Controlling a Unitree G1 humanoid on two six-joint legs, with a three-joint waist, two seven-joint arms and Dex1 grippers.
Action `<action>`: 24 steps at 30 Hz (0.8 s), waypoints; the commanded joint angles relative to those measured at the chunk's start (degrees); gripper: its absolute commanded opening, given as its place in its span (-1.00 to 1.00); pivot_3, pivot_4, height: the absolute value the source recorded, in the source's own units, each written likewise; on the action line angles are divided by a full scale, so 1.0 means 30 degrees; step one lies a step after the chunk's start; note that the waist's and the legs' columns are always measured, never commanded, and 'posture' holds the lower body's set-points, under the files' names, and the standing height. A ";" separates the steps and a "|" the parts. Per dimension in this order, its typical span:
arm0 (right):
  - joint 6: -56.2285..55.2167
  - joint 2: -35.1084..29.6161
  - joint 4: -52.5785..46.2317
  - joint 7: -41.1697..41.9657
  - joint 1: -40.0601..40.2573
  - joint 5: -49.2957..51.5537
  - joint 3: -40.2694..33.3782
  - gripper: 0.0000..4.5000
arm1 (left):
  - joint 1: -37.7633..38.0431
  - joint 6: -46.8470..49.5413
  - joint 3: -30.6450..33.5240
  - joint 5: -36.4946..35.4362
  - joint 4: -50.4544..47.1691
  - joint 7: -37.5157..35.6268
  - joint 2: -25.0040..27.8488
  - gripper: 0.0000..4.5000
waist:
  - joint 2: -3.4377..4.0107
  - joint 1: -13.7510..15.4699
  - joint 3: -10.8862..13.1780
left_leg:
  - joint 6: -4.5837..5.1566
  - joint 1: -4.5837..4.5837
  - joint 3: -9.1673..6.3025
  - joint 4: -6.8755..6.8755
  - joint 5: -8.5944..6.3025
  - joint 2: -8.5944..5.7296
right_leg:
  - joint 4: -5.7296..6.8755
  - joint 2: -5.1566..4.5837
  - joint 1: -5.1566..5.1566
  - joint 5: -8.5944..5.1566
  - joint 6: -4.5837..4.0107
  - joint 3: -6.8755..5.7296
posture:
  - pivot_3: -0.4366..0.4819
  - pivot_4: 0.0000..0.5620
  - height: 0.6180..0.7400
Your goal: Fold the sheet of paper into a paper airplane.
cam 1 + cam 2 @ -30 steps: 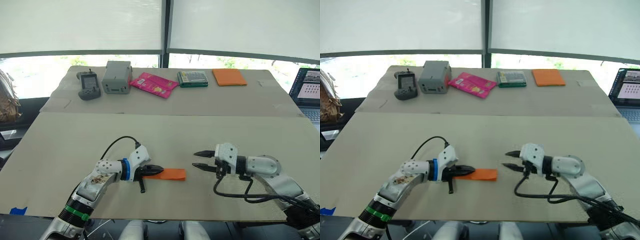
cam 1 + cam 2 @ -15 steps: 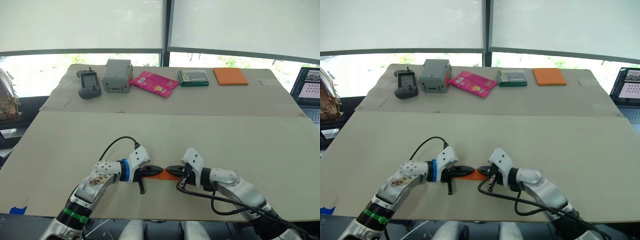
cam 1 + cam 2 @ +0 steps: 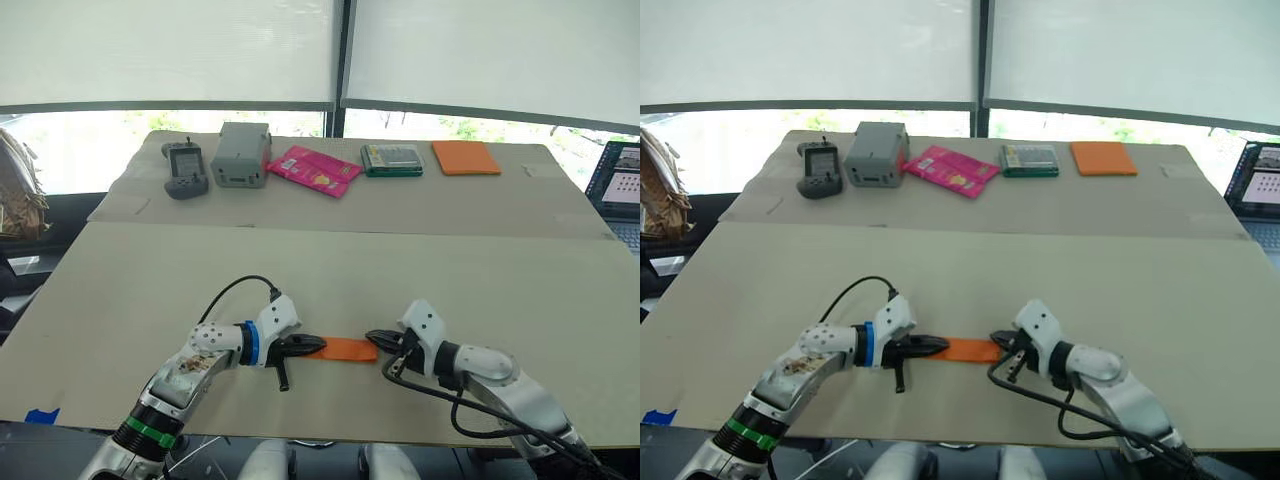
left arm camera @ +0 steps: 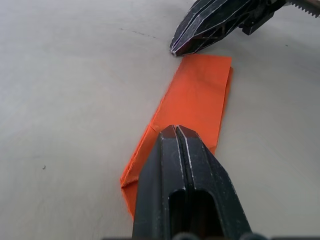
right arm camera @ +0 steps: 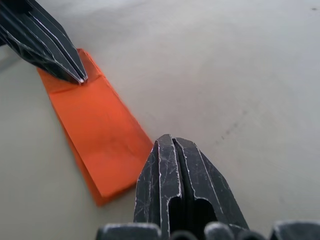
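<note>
Near front edge of beige table (image 3: 420, 260), bright orange creased paper strip (image 3: 348, 349) lying flat between grippers. Left gripper (image 3: 312, 344) pressing one end, fingers closed; right gripper (image 3: 375, 337) closed, touching other end. Wings seemingly not yet formed.

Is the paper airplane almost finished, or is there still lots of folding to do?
Partly done. The sheet of paper already lies folded into a narrow layered strip on the table. In hand: the left hand, fingers shut, presses one end, while the right hand, also shut, rests at the other end. Left: no pointed nose or wings show yet, so several folds likely remain.
</note>
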 commanded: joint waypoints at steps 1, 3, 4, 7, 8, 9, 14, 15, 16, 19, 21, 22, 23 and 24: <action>-0.1592 -0.0072 0.0696 0.0142 0.1091 -0.0415 -0.1213 -0.98 | 0.0520 0.0802 -0.0154 0.0378 0.0522 0.0161 0.0271 -1.00 | -0.0004 -0.0036 -0.0001 | 0.0000 -0.0001 0.0005 0.0003 0.0000 0.0000 | -0.0001 -0.0002 -0.0002 0.0000 0.0001 0.0004 | -0.05 -0.47 1.00; -0.2961 0.0224 0.0307 0.0433 0.0874 -0.0377 -0.1492 -0.98 | 0.0495 0.0792 -0.0136 0.0370 0.0556 0.0156 0.0246 -1.00 | -0.0002 -0.0081 0.0001 | 0.0000 -0.0002 0.0008 0.0007 0.0000 0.0002 | -0.0001 0.0002 -0.0003 -0.0001 0.0005 0.0007 | -0.05 -0.47 1.00; -0.3572 0.0423 -0.0058 0.0462 0.0520 -0.0495 -0.1467 -0.98 | 0.0438 0.0807 -0.0110 0.0337 0.0619 0.0167 0.0171 -1.00 | 0.0004 -0.0103 0.0005 | -0.0001 -0.0005 0.0013 0.0006 0.0001 0.0005 | -0.0001 0.0006 -0.0013 -0.0003 0.0008 0.0014 | -0.05 -0.47 1.00; -0.3930 0.1430 -0.1020 0.0390 -0.0770 -0.0238 -0.1245 -0.98 | 0.0217 0.0792 -0.0125 0.0355 0.0848 0.0197 -0.0018 -1.00 | 0.0020 -0.0196 0.0013 | -0.0003 -0.0016 0.0013 0.0005 0.0003 0.0026 | 0.0017 0.0037 -0.0045 -0.0002 0.0004 0.0019 | -0.05 -0.47 1.00; -0.3566 0.1739 -0.1184 0.0538 -0.1226 -0.0143 -0.0920 -0.98 | 0.0114 0.0799 -0.0111 0.0306 0.0917 0.0189 -0.0109 -1.00 | 0.0032 -0.0226 0.0016 | -0.0004 -0.0020 0.0013 0.0004 0.0004 0.0030 | 0.0020 0.0041 -0.0052 0.0000 0.0002 0.0024 | -0.05 -0.47 1.00; -0.3150 0.1774 -0.1220 0.0797 -0.1559 -0.0399 -0.0401 -0.98 | 0.0016 0.0821 -0.0081 0.0265 0.0971 0.0202 -0.0196 -1.00 | 0.0037 -0.0247 0.0017 | -0.0005 -0.0024 0.0013 0.0004 0.0005 0.0027 | 0.0026 0.0039 -0.0060 0.0001 0.0001 0.0026 | -0.05 -0.47 1.00; -0.0314 0.1464 -0.0418 0.1184 -0.2250 -0.1783 0.1718 -0.98 | -0.0305 0.0989 0.0244 0.0105 0.1129 0.0442 -0.0632 -1.00 | 0.0034 -0.0080 0.0017 | -0.0004 -0.0067 -0.0009 0.0005 0.0004 0.0000 | 0.0021 0.0020 -0.0092 0.0005 -0.0007 -0.0001 | -0.05 -0.47 1.00; 0.0462 0.1609 -0.0349 0.1005 -0.2454 -0.1736 0.1780 -0.98 | -0.0403 0.1006 0.0232 0.0236 0.1173 0.0580 -0.0675 -1.00 | 0.0034 -0.0079 0.0017 | -0.0004 -0.0088 -0.0007 0.0007 0.0004 -0.0012 | 0.0023 0.0008 -0.0117 0.0007 -0.0010 0.0006 | -0.05 -0.47 1.00; 0.1324 0.1726 -0.0378 0.0967 -0.2700 -0.1658 0.1962 -0.98 | -0.0548 0.1124 0.0243 0.0353 0.1224 0.0834 -0.0805 -1.00 | 0.0033 -0.0081 0.0018 | -0.0003 -0.0098 -0.0002 0.0016 0.0004 -0.0024 | 0.0028 -0.0002 -0.0130 0.0009 -0.0012 0.0011 | -0.05 -0.47 1.00; 0.2879 0.1865 -0.0497 0.1219 -0.2873 -0.1323 0.2425 -0.98 | -0.0676 0.1731 0.0342 0.0398 0.1074 0.1397 -0.1031 -1.00 | 0.0034 -0.0113 0.0017 | -0.0003 -0.0085 0.0003 0.0026 0.0005 -0.0018 | 0.0034 0.0004 -0.0122 0.0016 -0.0022 0.0025 | -0.05 -0.47 1.00; 0.2995 0.1789 -0.0164 0.1299 -0.2839 -0.1587 0.2593 -0.98 | -0.0362 0.2057 0.0446 0.0450 0.0805 0.1512 -0.0665 -1.00 | 0.0034 -0.0158 0.0015 | -0.0003 -0.0079 -0.0002 0.0023 0.0005 0.0010 | 0.0036 0.0034 -0.0122 0.0016 -0.0023 0.0020 | -0.05 -0.47 1.00; 0.2908 0.1804 0.0025 0.1310 -0.2857 -0.1700 0.2596 -0.98 | -0.0110 0.2236 0.0528 0.0521 0.0647 0.1511 -0.0300 -1.00 | 0.0035 -0.0182 0.0015 | -0.0003 -0.0072 -0.0002 0.0014 0.0005 0.0013 | 0.0037 0.0039 -0.0122 0.0015 -0.0024 0.0020 | -0.05 -0.47 1.00; 0.2828 0.1823 0.0200 0.1317 -0.2907 -0.1783 0.2582 -0.98 | 0.0118 0.2371 0.0585 0.0602 0.0498 0.1426 0.0126 -1.00 | 0.0034 -0.0250 0.0015 | -0.0003 -0.0069 -0.0003 0.0006 0.0005 0.0014 | 0.0040 0.0040 -0.0125 0.0014 -0.0024 0.0020 | -0.05 -0.47 1.00; 0.2757 0.1806 0.0319 0.1374 -0.2956 -0.1830 0.2592 -0.98 | 0.0324 0.2440 0.0660 0.0646 0.0359 0.1303 0.0580 -1.00 | 0.0035 -0.0323 0.0014 | -0.0004 -0.0069 -0.0004 -0.0003 0.0004 0.0019 | 0.0042 0.0045 -0.0131 0.0014 -0.0025 0.0019 | -0.05 -0.47 1.00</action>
